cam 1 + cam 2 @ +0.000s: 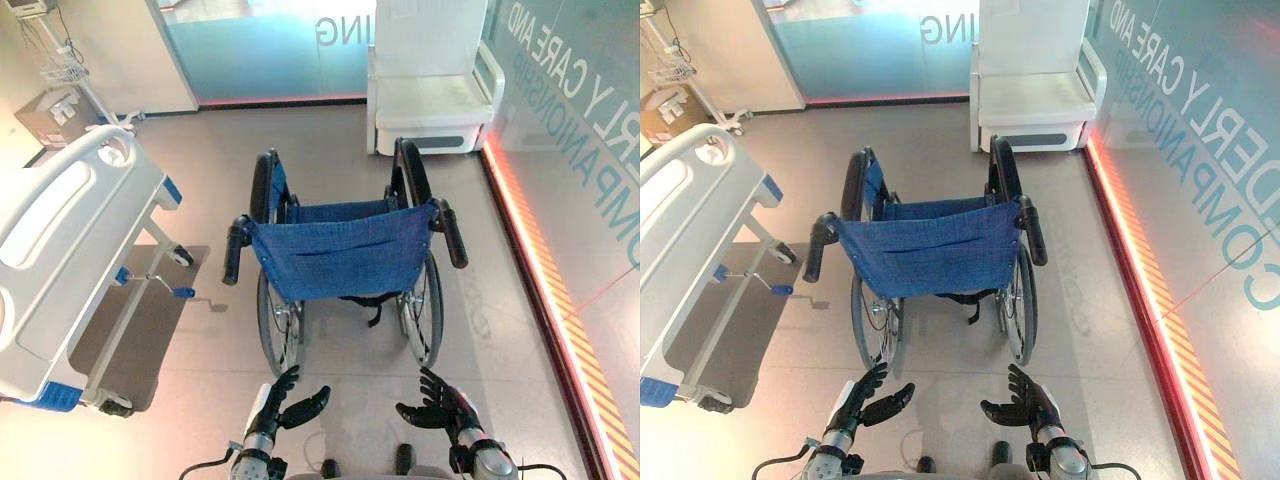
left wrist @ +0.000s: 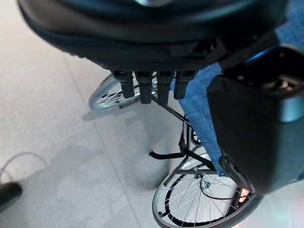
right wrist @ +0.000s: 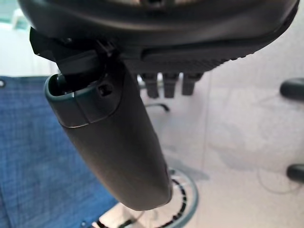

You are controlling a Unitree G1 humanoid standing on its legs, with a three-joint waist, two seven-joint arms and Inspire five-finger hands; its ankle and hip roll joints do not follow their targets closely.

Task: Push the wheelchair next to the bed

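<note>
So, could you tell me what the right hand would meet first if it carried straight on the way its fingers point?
Probably the wheelchair: the open right hand points forward at its right rear wheel, below the right push handle. Depth is unclear, so it might pass just beside the wheel.

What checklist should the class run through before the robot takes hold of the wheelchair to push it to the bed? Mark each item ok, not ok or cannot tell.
1. Left hand open: ok.
2. Right hand open: ok.
3. Hands on the push handles: not ok; left handle and right handle are ungrasped, hands short of the wheelchair.
4. Wheelchair upright, backrest toward the robot: ok.
5. Bed alongside on the robot's left: ok.
6. Brakes released: cannot tell.
</note>
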